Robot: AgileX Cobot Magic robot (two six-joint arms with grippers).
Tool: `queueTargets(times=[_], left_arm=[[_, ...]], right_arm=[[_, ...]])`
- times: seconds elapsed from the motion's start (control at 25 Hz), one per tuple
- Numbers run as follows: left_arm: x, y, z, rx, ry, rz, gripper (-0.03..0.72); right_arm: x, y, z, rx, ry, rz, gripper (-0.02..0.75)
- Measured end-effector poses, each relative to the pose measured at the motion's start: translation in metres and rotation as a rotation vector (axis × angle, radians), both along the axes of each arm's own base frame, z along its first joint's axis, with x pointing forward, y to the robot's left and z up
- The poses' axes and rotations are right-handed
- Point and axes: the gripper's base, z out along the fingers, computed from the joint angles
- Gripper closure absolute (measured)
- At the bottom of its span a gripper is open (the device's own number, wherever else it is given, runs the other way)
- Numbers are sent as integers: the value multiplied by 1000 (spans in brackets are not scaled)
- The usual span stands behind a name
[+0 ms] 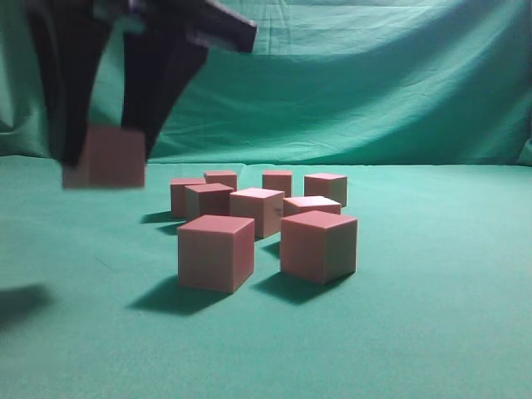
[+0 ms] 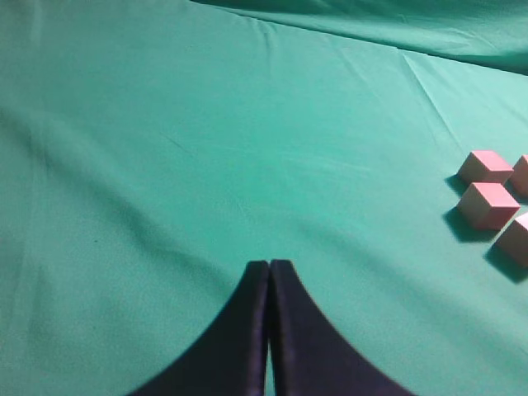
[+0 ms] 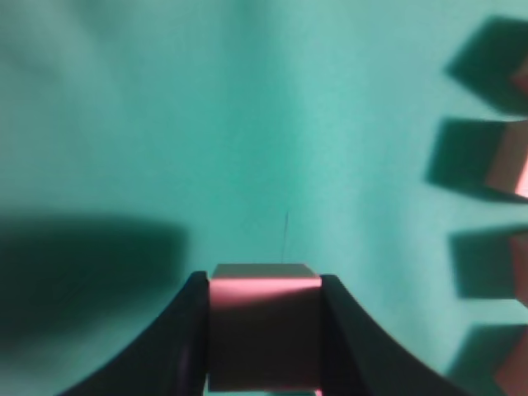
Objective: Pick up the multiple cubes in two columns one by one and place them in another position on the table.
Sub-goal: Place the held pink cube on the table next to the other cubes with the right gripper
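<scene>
My right gripper (image 3: 264,285) is shut on one pink cube (image 3: 264,330), its dark fingers pressed against two opposite faces. In the exterior view this gripper (image 1: 106,154) hangs at the upper left and holds the cube (image 1: 106,160) clear above the table (image 1: 416,332). Several more cubes stand in two columns mid-table, the nearest two (image 1: 216,252) (image 1: 319,244) in front. My left gripper (image 2: 270,264) is shut and empty over bare green cloth, with cubes (image 2: 488,204) off to its right.
A draped green backdrop (image 1: 374,83) rises behind the table. Dark shadows of the cubes (image 3: 507,161) fall at the right edge of the right wrist view. A broad shadow lies on the cloth at left (image 1: 21,299).
</scene>
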Motion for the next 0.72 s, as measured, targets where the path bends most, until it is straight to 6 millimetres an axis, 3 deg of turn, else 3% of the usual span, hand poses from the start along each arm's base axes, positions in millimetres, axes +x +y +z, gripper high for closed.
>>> queueTargets(times=[0.28,0.72], left_arm=[[0,0,0,0,0,0,688],[0,0,0,0,0,0,688]], right_arm=[[7,6,-34,-72,-9,16,471],[12,10,-46,-74,-32,24,471]])
